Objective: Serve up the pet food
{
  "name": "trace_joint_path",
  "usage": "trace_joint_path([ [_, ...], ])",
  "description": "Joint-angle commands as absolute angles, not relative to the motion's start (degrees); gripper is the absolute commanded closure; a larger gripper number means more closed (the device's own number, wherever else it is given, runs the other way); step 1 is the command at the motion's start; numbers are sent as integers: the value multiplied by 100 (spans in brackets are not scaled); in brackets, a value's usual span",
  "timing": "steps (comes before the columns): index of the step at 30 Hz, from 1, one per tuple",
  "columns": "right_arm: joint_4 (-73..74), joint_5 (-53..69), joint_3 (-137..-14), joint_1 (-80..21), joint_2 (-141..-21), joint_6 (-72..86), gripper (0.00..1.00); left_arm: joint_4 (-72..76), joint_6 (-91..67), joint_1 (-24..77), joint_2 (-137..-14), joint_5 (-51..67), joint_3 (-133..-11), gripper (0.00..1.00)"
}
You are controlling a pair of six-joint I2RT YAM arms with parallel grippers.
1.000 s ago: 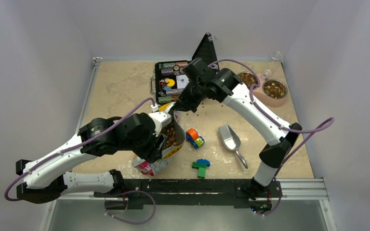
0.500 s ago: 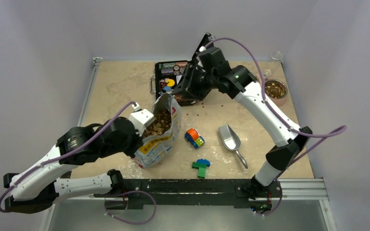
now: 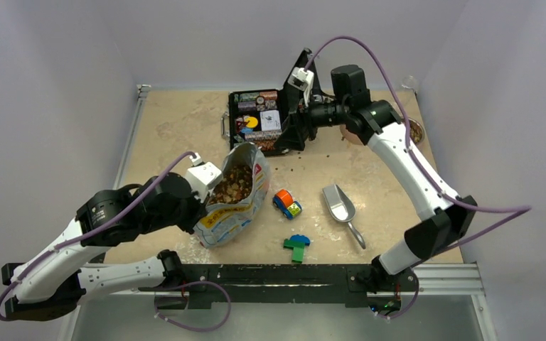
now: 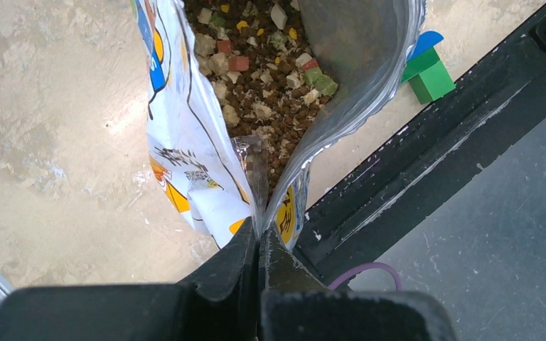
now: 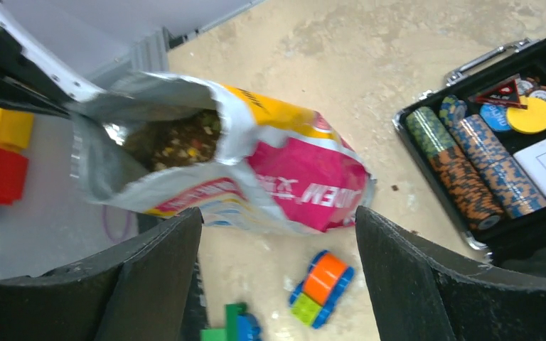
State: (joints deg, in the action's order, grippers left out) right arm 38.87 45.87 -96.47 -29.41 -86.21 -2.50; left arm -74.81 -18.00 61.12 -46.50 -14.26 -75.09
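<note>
The left arm's fingers (image 4: 259, 240) are clenched on a thin fold of the food bag (image 3: 233, 213), at the seam where its two walls meet. The bag hangs from that pinch with its base on the bench (image 3: 178, 128). Its mouth gapes open just ahead of the fingertips. The pet food (image 4: 256, 78) sits inside, a loose heap lying well below the rim.

Beyond the bag's far side lies a toy car (image 3: 287, 204). A green and blue block (image 3: 297, 246) and a metal scoop (image 3: 339, 202) lie further out, each apart from the others and untouched.

The right arm's fingers (image 5: 279, 234) are spread wide and hold nothing. They are raised well away from the bag, over an open case of poker chips (image 3: 256, 121). A feeding bowl (image 3: 415, 131) shows behind that arm, largely hidden.

The risk, as I judge it, is the grip. A slippery foil fold carries an open bag, so any jerk or tilt could free it or tip the mouth down. Pellets would then scatter over the bench, well short of the bowl. A sideways sweep could also knock the toy car.
</note>
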Motion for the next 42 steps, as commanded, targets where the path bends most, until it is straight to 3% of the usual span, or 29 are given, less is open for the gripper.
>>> trace_joint_path([
  [1, 3790, 5760, -9691, -2786, -8970, -1750, 17, -6966, -1957, 6082, -4607, -1629, -8073, 100],
  [6, 2540, 5927, -8816, -2891, -8699, -2298, 17, -7003, -2012, 6086, -4633, -1839, -8173, 100],
  [22, 2285, 6682, -9518, -3396, -9657, -2725, 24, -7010, -2393, 6082, -4661, -2148, -8138, 100],
  [25, 1553, 6850, -9103, -3405, -9613, -2250, 36, -6911, -2305, 6075, -4597, -2407, -8068, 100],
  [29, 776, 6902, -8502, -3406, -9402, -1839, 64, -6716, -2099, 6074, -4528, -2610, -8022, 100],
  [33, -412, 7010, -7937, -3438, -9236, -1088, 75, -6619, -1922, 6073, -4534, -2637, -8053, 100],
  [36, -775, 6785, -7857, -3442, -9231, -628, 100, -6668, -1922, 6078, -4511, -2894, -8108, 100],
  [42, -1342, 5159, -6795, -3079, -8283, 143, 100, -6317, -1984, 5915, -4109, -4064, -7790, 100],
])
